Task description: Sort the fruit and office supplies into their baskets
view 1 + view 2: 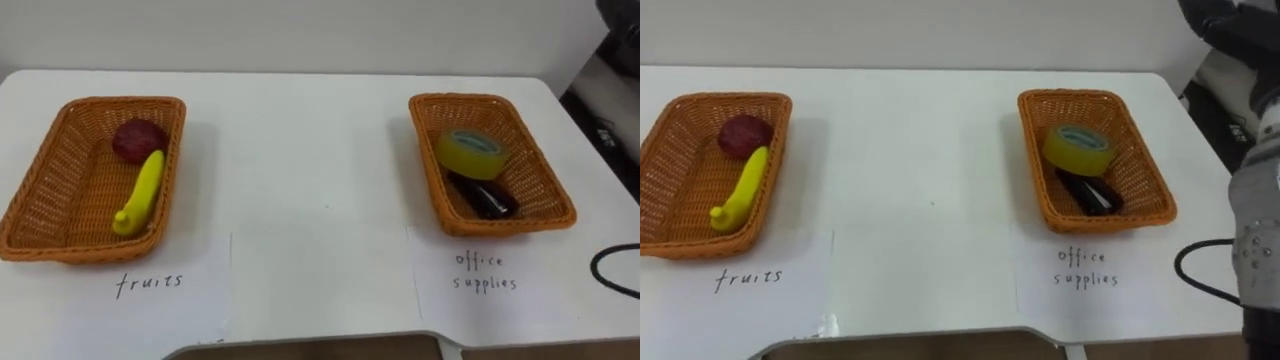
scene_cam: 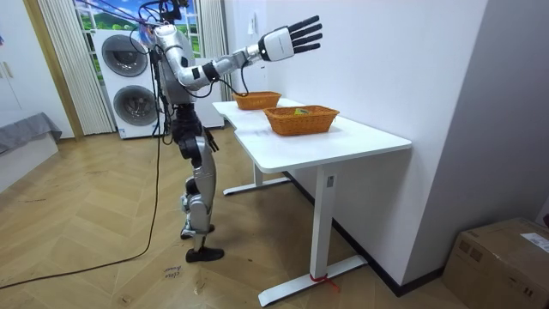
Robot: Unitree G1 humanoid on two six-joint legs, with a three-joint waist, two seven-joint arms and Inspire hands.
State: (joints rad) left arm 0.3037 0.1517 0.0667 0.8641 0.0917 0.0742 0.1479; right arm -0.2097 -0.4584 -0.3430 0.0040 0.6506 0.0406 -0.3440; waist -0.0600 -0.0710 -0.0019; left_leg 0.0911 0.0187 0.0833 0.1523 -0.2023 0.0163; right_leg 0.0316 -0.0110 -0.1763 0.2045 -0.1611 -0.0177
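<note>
High by the table [image 2: 360, 137], right robot hand [image 2: 290, 40] spread wide, empty; dark item [image 1: 487, 198] partly hidden by tape [image 1: 470, 152].

Baskets: two, left basket [image 1: 125, 100] and right basket [image 1: 462, 97].
Left basket: two fruits, one banana [image 1: 142, 190] and one dark red fruit [image 1: 139, 140].
Right basket: two items, one tape roll [image 1: 470, 153] and one dark item [image 1: 485, 197], kind unclear.
Items in baskets: four in all, two per basket.
Paper labels: two, left label [image 1: 150, 300] and right label [image 1: 485, 290], one before each basket.
Counter [image 1: 320, 180]: one.
Washers: two, stacked, upper washer [image 2: 124, 53] and lower washer [image 2: 133, 105].
Cardboard box [image 2: 502, 262]: one, on floor.
</note>
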